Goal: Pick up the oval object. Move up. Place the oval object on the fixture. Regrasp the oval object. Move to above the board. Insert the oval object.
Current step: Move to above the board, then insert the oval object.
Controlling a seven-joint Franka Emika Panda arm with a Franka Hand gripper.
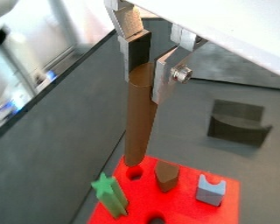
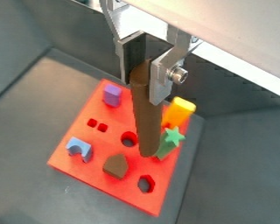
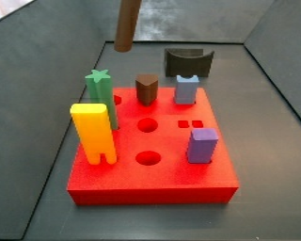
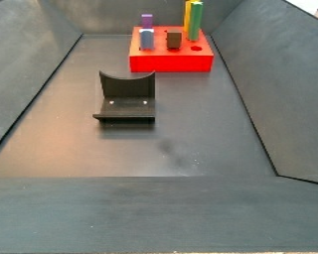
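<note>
Two silver fingers of our gripper press against the top of the oval object, closed onto it with only the rod's width between them; both wrist views show this grasp. We hold the rod upright, hanging straight down from the gripper, and its lower end sits in the air above the board. In a wrist view the rod tip lines up near a round hole in the middle of the red slab, though we cannot tell whether it is exactly over it. In a side view only the lower part of the rod shows, clear of the board and of every piece on it.

On the board we see a yellow piece, a green star-topped piece, a short brown peg, a blue piece and a purple block, all standing upright in their places.

We find the fixture on the dark floor, well apart from the board, with nothing resting on it. The gripper itself lies outside both side views.
</note>
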